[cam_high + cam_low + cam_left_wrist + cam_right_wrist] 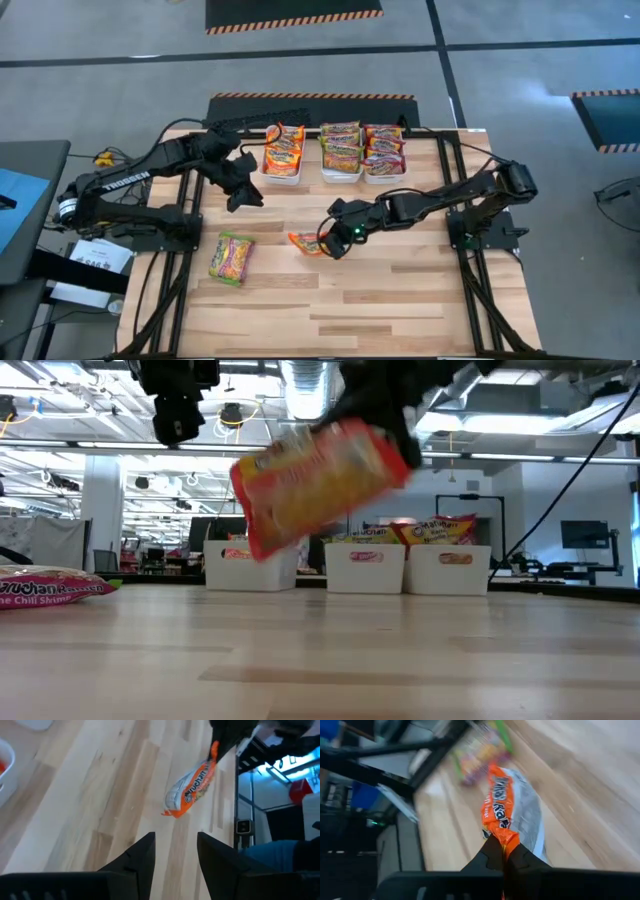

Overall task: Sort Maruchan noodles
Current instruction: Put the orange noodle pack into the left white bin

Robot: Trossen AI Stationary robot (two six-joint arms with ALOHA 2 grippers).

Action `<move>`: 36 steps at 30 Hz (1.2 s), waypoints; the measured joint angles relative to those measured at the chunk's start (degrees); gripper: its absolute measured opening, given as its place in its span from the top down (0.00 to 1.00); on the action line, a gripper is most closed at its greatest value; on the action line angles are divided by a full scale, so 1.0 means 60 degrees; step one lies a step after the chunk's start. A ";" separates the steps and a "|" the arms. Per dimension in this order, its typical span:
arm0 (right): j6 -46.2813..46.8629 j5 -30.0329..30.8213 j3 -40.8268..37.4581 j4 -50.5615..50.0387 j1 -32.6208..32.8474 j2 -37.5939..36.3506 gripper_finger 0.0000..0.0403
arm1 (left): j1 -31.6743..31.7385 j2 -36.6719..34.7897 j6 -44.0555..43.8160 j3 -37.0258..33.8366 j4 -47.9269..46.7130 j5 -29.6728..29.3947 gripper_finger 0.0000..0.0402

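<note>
An orange Maruchan packet [305, 243] hangs from my right gripper [331, 247] above the middle of the table; it also shows in the low view [318, 482] and in the left wrist view [192, 788]. A green and pink packet [232, 257] lies flat on the table's left part, near the front. Three white bins [341, 172] at the far edge hold sorted packets: orange ones [284, 150] in the left bin, others [342, 145] in the middle and right. My left gripper [244, 193] hovers open, in front of the left bin. My right gripper is shut on the orange packet's end seam [503, 838], pinched between the two fingers. The packet is lifted clear of the table and tilted, stretching away from the fingertips toward the table's left.
The bins [365, 567] stand in a row along the far edge. Bare wood lies at the table's near half and right part. Black frame rails run along both sides of the table [400, 290].
</note>
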 joint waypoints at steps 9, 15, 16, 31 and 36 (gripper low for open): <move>-0.0956 0.0025 0.1189 -0.0243 -0.0214 -0.0004 0.99 | -0.0215 0.0003 0.0843 0.0000 0.0766 0.0169 0.67; -0.1024 -0.0016 0.1478 -0.0598 -0.0398 -0.0004 0.99 | -0.0658 0.0003 0.1339 0.0000 0.1227 0.0198 0.60; -0.1020 -0.0038 0.1482 -0.0606 -0.0434 -0.0004 0.99 | -0.0711 0.0003 0.1474 0.0000 0.1369 0.0102 0.58; -0.1756 -0.1104 0.2234 -0.0907 -0.1378 -0.0004 0.99 | -0.0936 0.0882 0.2846 0.0007 0.2739 -0.0359 0.51; -0.1791 -0.1462 0.2330 -0.1182 -0.1641 -0.0004 0.99 | -0.0936 0.1177 0.3093 0.0007 0.2784 -0.0209 0.51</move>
